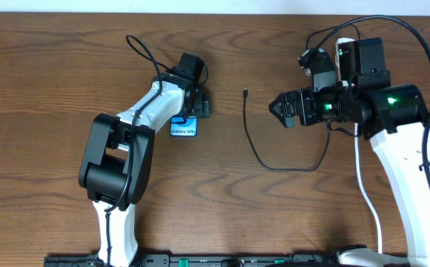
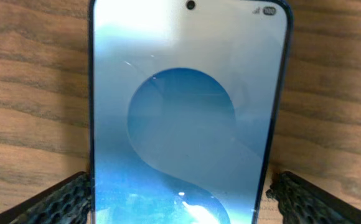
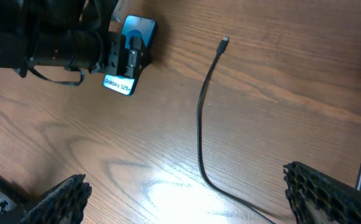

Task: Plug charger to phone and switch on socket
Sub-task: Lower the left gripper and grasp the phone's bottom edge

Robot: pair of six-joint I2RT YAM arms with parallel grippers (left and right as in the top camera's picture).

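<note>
The phone [image 1: 184, 128] [image 2: 190, 112] [image 3: 119, 83] lies flat on the tabletop [image 1: 52, 59] left of centre, screen up and lit. It is bright blue-cyan with a pale swirl, and dark "Galaxy" lettering sits at the short end nearer the front edge. The charger [image 1: 245, 119] [image 3: 199, 124] lies loose to its right, well apart from it. It is a thin black cable whose small connector tip [image 1: 245, 93] points toward the far edge, plugged into nothing, while the line runs frontward and then hooks right. The socket [image 1: 342, 52] sits far right at the back, mostly covered from above. Only a narrow white sliver shows, with its white cord [image 1: 359, 170] trailing toward the front
</note>
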